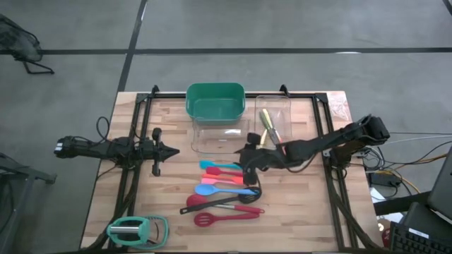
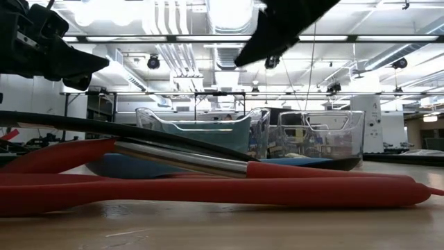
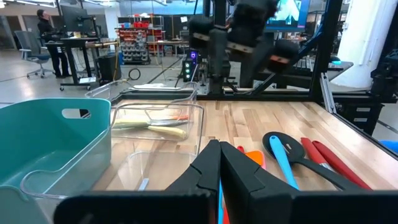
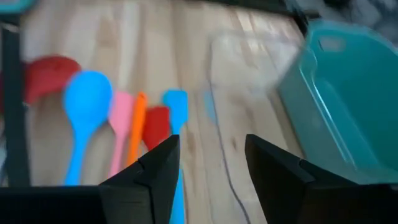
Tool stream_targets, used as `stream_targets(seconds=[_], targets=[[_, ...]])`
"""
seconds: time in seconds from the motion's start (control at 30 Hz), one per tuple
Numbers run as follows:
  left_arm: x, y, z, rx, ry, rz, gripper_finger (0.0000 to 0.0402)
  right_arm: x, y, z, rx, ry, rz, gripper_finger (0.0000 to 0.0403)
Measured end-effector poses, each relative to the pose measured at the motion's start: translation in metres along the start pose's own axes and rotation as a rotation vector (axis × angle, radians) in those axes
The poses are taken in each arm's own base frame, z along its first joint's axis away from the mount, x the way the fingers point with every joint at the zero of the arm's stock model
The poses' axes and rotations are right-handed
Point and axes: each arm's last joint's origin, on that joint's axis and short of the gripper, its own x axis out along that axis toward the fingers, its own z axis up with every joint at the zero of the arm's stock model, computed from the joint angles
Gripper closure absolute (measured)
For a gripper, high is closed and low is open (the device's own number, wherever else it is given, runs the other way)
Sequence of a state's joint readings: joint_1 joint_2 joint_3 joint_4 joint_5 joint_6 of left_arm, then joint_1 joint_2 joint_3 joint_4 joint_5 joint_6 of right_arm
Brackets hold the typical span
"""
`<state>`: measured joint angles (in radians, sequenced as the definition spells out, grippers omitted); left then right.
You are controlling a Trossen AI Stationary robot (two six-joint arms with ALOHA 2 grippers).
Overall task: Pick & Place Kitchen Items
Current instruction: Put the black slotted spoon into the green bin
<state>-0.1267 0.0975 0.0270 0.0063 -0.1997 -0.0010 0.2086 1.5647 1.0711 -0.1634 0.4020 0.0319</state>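
Observation:
Several kitchen items lie flat in a cluster on the wooden table: a blue spoon, a blue spatula, pink and orange pieces, and red turners. A yellow utensil lies in the clear bin at the far right. My right gripper hovers open above the far end of the cluster, tipped down, with nothing between its fingers. My left gripper stays shut left of the bins, pointing level, clear of everything.
A green bin stands at the far middle, with an empty clear bin just in front of it. A mint-green and grey gadget lies at the near left corner. Bare wood shows to the left of the cluster.

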Motion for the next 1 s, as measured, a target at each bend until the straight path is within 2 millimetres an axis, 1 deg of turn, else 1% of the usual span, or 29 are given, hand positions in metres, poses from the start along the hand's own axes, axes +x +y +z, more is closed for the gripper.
stream_targets(seconds=[0.1, 0.27, 0.43, 0.5, 0.67, 0.9, 1.0], targets=[[0.0, 0.0, 0.0, 0.0, 0.0, 0.0, 0.0392, 0.0, 0.002, 0.005, -0.015, -0.047, 0.037, 0.0239], [0.0, 0.0, 0.0, 0.0, 0.0, 0.0, 0.0392, 0.0, 0.005, 0.009, 0.056, -0.093, 0.125, 0.0258], [0.0, 0.0, 0.0, 0.0, -0.001, 0.0, 0.0392, 0.007, 0.013, 0.016, 0.074, -0.186, 0.253, 0.0275], [0.0, 0.0, 0.0, 0.0, 0.0, 0.0, 0.0392, 0.014, 0.017, 0.016, 0.076, -0.185, 0.3, 0.028], [0.0, 0.0, 0.0, 0.0, 0.0, 0.0, 0.0392, 0.036, 0.033, 0.018, 0.125, -0.15, 0.326, 0.0284], [0.0, 0.0, 0.0, 0.0, 0.0, 0.0, 0.0392, 0.07, 0.063, 0.025, 0.131, -0.115, 0.362, 0.0266], [0.0, 0.0, 0.0, 0.0, 0.002, 0.0, 0.0392, 0.081, 0.074, 0.027, 0.113, -0.034, 0.417, 0.0254]])
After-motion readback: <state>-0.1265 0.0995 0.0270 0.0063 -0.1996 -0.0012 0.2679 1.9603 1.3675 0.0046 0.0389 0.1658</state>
